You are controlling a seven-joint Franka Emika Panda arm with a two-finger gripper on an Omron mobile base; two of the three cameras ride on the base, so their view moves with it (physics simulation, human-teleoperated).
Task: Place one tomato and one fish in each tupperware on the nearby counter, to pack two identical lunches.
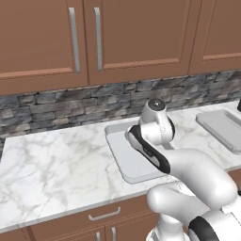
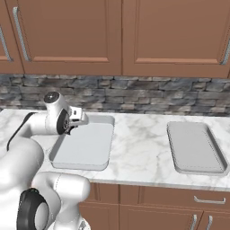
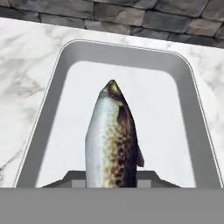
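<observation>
Brown cabinets and a grey stone backsplash stand behind the marble table (image 2: 139,148), where two trays sit well apart. The near tray (image 2: 85,146) lies right under the arm's hand; the far tray (image 2: 195,148) sits off to the right with nothing in it.

From the hand view, the fish (image 3: 111,140) hangs over the near tray (image 3: 52,122), head pointing away toward the backsplash, silvery on one flank and mottled dark on the other. The fingers (image 3: 111,180) appear clamped on its tail end, though the grip itself is mostly hidden by the body.

My guess is the fish is light, slim and slick-skinned, so a pinch near the tail lets the long body swing or slide; a hold across the thicker middle would sit steadier. It looks stiff enough here to stay straight. A low, gentle release should keep it inside the rim. No tomato shows in either tray, so I judge packing is at an early stage.
</observation>
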